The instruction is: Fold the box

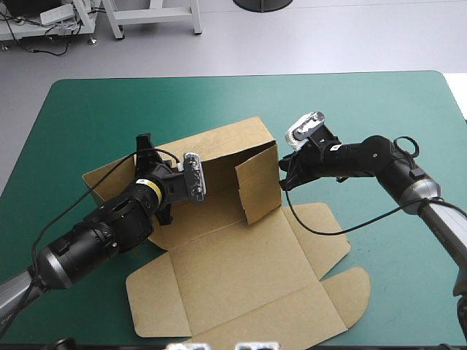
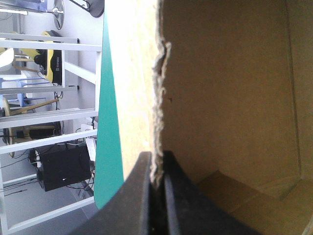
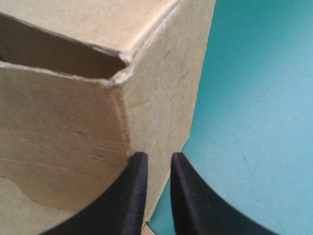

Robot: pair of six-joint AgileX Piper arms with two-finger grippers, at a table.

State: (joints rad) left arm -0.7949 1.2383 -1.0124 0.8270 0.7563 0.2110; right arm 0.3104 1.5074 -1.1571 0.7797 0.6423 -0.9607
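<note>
Around the box, a cut sheet of brown board half raised into a tray, the table's teal-green cover lies bare on every side but the near one, widest beyond the box's rear wall and off its right side. The box sits about mid-table: its rear wall is upright, its right side wall stands angled inward, and its floor and broad lid with rounded tabs lie flat on the side nearest me. My left claw reaches in over the box's left side; its black fin-shaped fingers are all but closed on the raw edge of an upright wall, the board pinched between them. My right claw comes at the box's right rear corner from outside, its fingers parted by only a slit, and that slit is empty, the side wall's outer face lying beyond the fingertips. The hollow between the raised walls shows bare brown floor
</note>
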